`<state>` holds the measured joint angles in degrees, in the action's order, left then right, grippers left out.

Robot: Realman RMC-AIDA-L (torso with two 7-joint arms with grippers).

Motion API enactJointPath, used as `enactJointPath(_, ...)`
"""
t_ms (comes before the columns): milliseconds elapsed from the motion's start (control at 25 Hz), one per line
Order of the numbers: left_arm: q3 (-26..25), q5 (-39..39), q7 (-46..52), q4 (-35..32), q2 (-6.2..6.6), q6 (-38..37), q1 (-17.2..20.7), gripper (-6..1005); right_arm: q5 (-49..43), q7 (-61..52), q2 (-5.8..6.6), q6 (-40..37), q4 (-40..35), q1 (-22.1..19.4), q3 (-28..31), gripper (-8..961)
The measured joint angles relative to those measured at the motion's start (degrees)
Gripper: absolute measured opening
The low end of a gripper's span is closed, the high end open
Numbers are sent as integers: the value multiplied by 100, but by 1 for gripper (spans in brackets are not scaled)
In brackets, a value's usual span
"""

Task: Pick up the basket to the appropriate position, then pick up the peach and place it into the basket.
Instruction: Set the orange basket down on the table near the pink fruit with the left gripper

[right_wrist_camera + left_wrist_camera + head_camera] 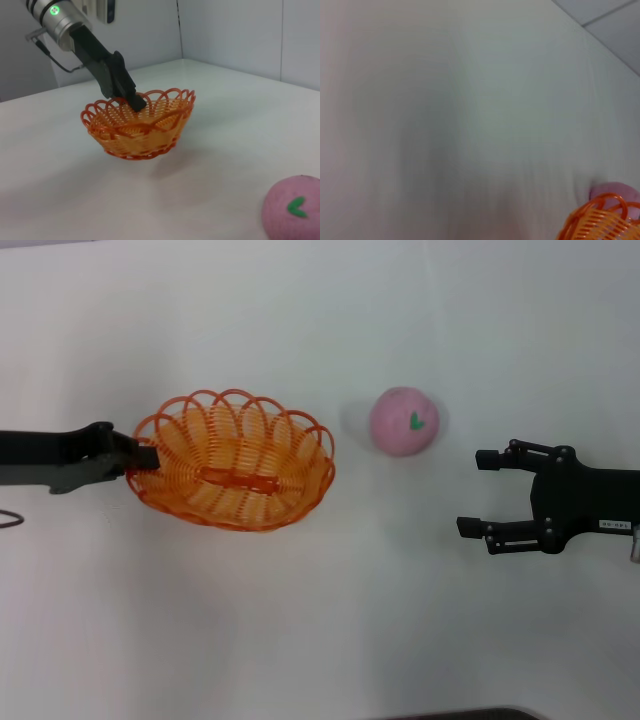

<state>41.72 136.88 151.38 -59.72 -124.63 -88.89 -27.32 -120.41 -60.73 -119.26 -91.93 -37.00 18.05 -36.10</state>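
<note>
the basket [235,458] is my landmark here: the orange looped-wire basket sits toward the left side of the white desk [300,640], and in the right wrist view it looks tipped and raised, with a shadow under it, so i judge it is off the desk or barely touching, being carried. my left claw [143,456] is pinched on the basket's scalloped rim at the end farthest from the peach, one finger inside the rim and one outside as far as i can see. gripping the rim makes sense to me: the wall is thin wire, and that leaves the bowl open from above.

the peach [404,421] lies on the desk beside the basket, on its right and a little farther from the robot, not touching it. its green leaf mark faces up and toward my right arm. in the left wrist view i only catch a corner of the basket rim [600,220] with a sliver of pink behind it.

my right claw [480,492] hovers right of the peach and nearer the robot, well apart from the basket, fingers spread wide and holding nothing, pointed toward the fruit. i read that as waiting until the basket is set. the basket step looks underway; the peach is untouched.
</note>
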Motion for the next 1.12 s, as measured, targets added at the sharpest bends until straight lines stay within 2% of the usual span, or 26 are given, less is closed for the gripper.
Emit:
enactJointPath(440, 112, -302, 94, -254, -1, 257, 474, 72, 0, 0, -1, 0, 0, 21, 26, 946)
enactJointPath(560, 316, -415, 177, -352, 1, 425, 633, 73, 0, 0, -1, 0, 0, 33, 36, 946)
enactJointPath(600, 636, -604, 289, -510, 1, 598, 824, 73, 0, 0, -1, 0, 0, 33, 38, 946)
enactJointPath(640, 743, -659, 323, -591, 0, 633, 887, 73, -1, 0, -1, 1, 0, 33, 41, 946)
enactJointPath(1120, 1799, -966, 642, -1036, 0, 1046, 1511, 77, 0, 0, -1, 40, 0, 54, 42, 946)
